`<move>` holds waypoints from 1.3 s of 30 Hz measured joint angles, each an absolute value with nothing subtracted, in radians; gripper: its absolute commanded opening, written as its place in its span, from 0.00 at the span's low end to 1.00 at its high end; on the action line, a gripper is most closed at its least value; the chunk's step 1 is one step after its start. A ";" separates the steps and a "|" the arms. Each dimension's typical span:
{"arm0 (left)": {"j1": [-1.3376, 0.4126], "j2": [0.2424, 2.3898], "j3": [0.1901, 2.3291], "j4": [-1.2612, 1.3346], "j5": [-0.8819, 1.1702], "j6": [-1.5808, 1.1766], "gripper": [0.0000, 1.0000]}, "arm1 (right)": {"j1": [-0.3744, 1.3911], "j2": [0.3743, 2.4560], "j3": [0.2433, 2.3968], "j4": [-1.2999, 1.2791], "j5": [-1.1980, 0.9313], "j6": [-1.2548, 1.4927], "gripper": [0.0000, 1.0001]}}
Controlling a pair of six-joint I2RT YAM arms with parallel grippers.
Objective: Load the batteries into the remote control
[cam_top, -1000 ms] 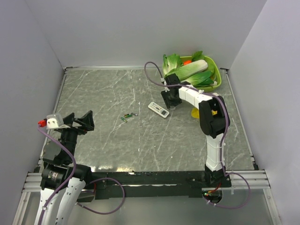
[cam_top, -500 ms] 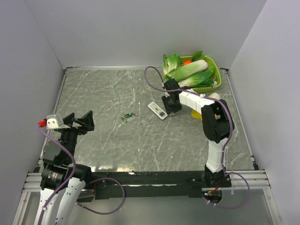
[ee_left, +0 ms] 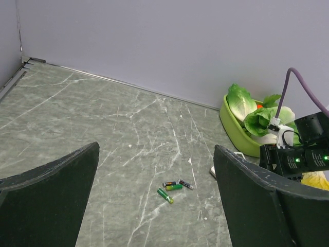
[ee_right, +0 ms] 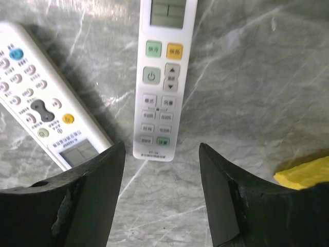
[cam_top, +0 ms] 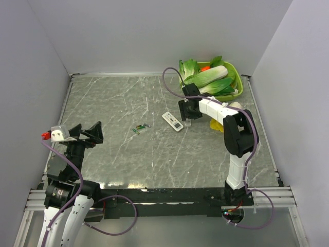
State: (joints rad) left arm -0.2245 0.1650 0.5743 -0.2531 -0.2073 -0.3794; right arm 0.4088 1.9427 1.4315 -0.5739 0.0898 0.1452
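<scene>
Backed off slightly: right gripper (ee_right: 160, 149) jaws apart over remote control (ee_right: 162, 92), mostly hidden in top view; left gripper (ee_left: 156, 148) spread wide.

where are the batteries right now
In the top view the batteries lie together near the middle of the table, left of the right pincer.

Batteries (ee_left: 165, 195): some green, some dark, lying loose, close together. Remote control (ee_right: 41, 98): white, flat, buttons up.
</scene>
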 measured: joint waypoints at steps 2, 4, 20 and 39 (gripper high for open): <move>-0.224 0.165 0.574 -0.253 -0.207 -0.379 0.97 | 0.405 1.949 1.441 -0.567 0.086 0.150 0.64; -0.225 0.165 0.574 -0.253 -0.207 -0.379 0.97 | 0.405 1.957 1.442 -0.558 0.081 0.153 0.64; -0.227 0.165 0.574 -0.253 -0.206 -0.379 0.97 | 0.405 2.012 1.452 -0.553 0.047 0.161 0.15; -0.229 0.250 0.582 -0.185 -0.002 -0.446 0.97 | 0.435 1.435 1.054 -0.344 -0.196 0.213 0.03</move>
